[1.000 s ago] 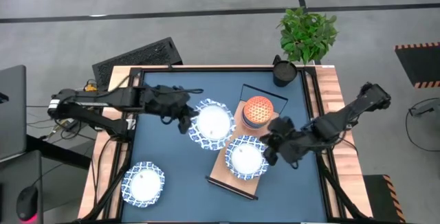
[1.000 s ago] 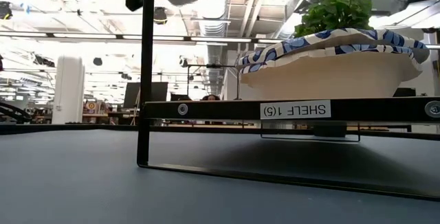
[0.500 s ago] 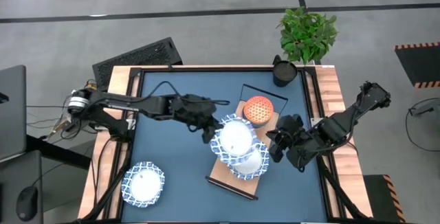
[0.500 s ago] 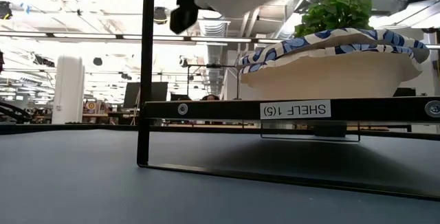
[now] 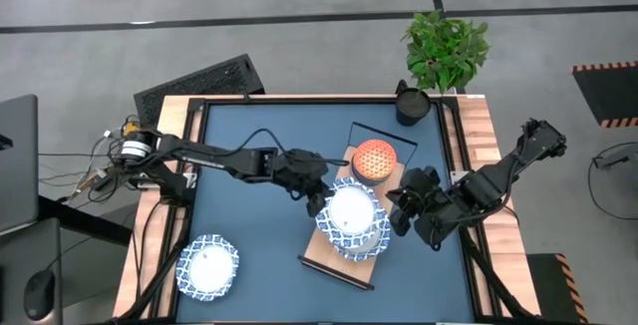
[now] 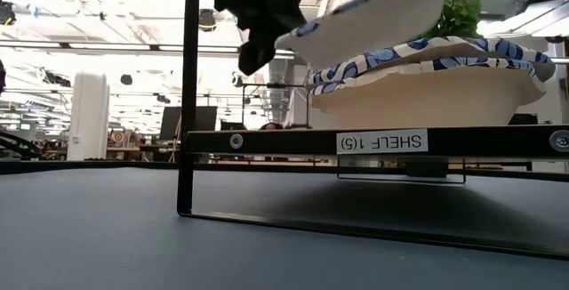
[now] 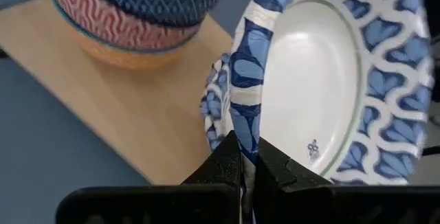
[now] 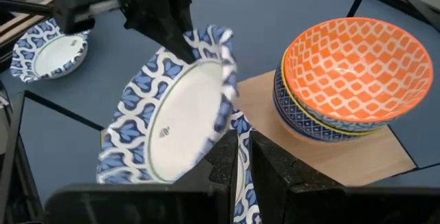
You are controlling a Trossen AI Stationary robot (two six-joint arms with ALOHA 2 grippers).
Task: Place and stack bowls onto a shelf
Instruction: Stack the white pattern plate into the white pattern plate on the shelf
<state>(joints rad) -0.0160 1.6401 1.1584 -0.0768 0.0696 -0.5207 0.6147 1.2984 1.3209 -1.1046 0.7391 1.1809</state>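
Note:
My left gripper (image 5: 321,203) is shut on a white bowl with a blue patterned rim (image 5: 351,208), tilted close above a like bowl (image 5: 361,243) that sits on the light-wood shelf (image 5: 317,252). My right gripper (image 5: 391,217) stands at that lower bowl's right side, shut on its rim. In the low view the held bowl (image 6: 373,14) slants over the lower bowl (image 6: 427,81). A stack of smaller bowls with an orange one on top (image 5: 374,160) sits on the shelf's far end. Another white bowl (image 5: 207,265) rests on the table, near left. My left gripper pinches the held bowl's rim (image 7: 245,124) between its two fingers, coming from the table's left and slanting down. The bowl is tilted, its held side lower in the low view. Whether it touches the lower bowl, I cannot tell. My right gripper pinches the lower bowl's blue rim (image 8: 240,138) between its two fingers, coming from the table's right and slanting down. That bowl rests on the shelf board.
A dark pot (image 5: 411,104) and a potted plant (image 5: 447,48) stand at the table's far right corner. The shelf's black wire frame (image 6: 188,103) rises at its end. Bare blue table top (image 5: 249,165) lies left of the shelf.
My left gripper has carried its bowl toward the table's right edge and down, from left of the shelf to just over the bowl on the shelf. The bowl now tips, its held side lower. My right gripper has stayed at the lower bowl.

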